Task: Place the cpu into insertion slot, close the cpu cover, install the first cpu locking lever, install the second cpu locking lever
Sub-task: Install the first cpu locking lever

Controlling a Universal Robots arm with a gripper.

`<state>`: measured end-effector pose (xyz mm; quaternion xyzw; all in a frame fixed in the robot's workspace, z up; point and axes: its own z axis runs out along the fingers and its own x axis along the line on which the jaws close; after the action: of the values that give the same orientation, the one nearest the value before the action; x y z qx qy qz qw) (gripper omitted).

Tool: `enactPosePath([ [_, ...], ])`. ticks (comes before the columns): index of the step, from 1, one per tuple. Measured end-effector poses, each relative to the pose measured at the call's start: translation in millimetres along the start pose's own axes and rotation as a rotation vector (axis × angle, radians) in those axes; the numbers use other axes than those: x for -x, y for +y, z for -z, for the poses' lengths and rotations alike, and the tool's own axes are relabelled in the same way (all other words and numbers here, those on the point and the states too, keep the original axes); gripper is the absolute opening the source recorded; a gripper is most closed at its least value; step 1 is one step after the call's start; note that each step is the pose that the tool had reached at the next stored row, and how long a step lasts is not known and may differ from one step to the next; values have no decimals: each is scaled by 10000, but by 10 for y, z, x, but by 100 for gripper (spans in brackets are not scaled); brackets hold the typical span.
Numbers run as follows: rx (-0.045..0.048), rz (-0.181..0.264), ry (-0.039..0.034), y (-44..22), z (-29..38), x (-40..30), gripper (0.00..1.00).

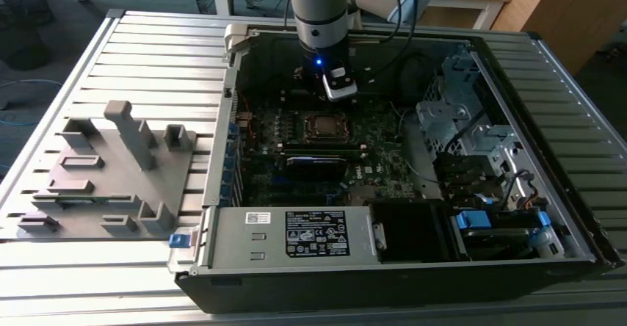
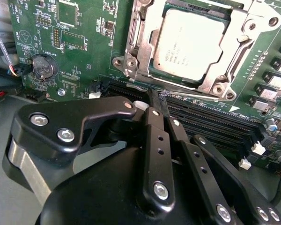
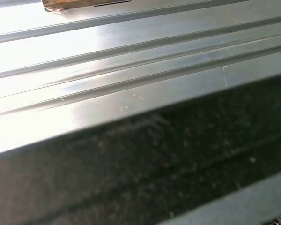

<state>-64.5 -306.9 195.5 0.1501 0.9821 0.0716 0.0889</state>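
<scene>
Already the cpu (image 2: pixel 189 43), a flat square with a pale metallic top, sat in the socket under the closed silvery cpu cover (image 2: pixel 239 37) on the green motherboard (image 2: pixel 79 56). Above it, the arm stood upright, the black gripper (image 2: pixel 160 98) hovering beside the socket, fingers together, empty.

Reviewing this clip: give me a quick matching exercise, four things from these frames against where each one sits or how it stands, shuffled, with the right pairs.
Things:
1. cpu
2. cpu cover
3. gripper
4. coin cell

Places or states:
A. fingers together, holding nothing, just short of the socket over the black memory slots
B. silvery frame lying flat around the chip
C. seated in the socket, pale top showing through the window
D. round, on the green board away from the socket

Pairs: 1-C, 2-B, 3-A, 4-D
</scene>
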Motion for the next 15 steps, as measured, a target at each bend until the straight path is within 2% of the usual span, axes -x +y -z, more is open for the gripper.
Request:
enactPosePath([
  [5,-26,4,-9,1,-3,-1,10],
  [12,-255,51,-74,-1,-11,-2,10],
  [15,-300,63,-90,0,-15,-3,10],
])
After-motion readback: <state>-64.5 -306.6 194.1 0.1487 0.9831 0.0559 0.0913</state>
